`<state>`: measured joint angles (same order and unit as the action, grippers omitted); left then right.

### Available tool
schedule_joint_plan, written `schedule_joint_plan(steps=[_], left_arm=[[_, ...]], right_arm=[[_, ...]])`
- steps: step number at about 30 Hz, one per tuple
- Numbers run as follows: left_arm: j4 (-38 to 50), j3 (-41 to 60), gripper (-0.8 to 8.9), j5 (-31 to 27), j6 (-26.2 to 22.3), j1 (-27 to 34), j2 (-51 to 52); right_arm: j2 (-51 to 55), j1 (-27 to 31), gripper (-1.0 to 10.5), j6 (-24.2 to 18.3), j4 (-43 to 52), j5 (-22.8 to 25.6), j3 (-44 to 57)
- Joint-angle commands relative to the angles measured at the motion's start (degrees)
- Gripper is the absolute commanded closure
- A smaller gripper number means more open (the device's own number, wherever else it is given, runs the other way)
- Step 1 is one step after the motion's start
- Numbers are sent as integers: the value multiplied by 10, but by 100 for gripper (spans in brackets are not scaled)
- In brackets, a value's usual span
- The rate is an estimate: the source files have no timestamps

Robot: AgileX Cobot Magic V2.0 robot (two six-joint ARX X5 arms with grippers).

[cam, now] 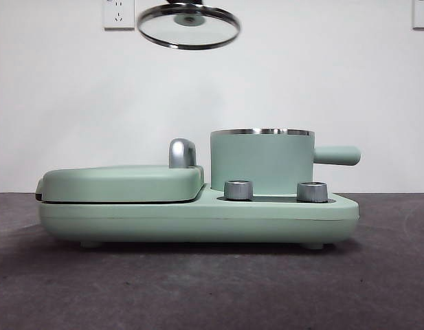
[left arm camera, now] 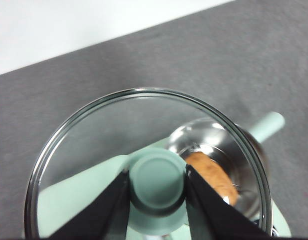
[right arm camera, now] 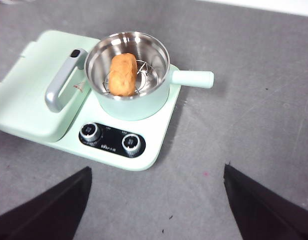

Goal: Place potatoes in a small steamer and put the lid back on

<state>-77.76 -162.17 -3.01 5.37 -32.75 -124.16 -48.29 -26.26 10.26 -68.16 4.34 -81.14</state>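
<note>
The left gripper is closed on the green knob of the lid, one black jaw on each side of the knob. The lid hangs in the air, well above the small steamer. In the front view the lid shows at the top edge, tilted, and to the left of the pot's middle. The gripper itself is almost cut off there; only a dark bit shows above the glass.

The potato lies inside the small steamer, on a wire rack over the steel bottom. The right wrist view shows this clearly from above. The front view does not show the potato, because the green wall of the pot hides it. In the left wrist view the potato shows only in part, through the glass and beside one jaw.

The right gripper hovers apart from the cooker, touches nothing, and its two jaws stand wide open.

The right wrist view shows also the flat grill cover with its chrome handle and two round dials in front of the pot. In the front view the dials stand below the pot, and its side handle points to the right.
</note>
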Motion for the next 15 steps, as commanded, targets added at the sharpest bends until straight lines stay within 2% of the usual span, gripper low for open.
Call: schedule_joint_plan(steps=[1,7,15], left_arm=[[15,-25,807,1,3,-25,-29],[35,-25,806,1,2,-71,-81],[58,-25,806,1,2,-93,-143]], right_arm=[[57,-4,524,-5,25,-1,50],[183,-4,524,0,49,-15,150],[196,-4,524,13,51,-15,161]])
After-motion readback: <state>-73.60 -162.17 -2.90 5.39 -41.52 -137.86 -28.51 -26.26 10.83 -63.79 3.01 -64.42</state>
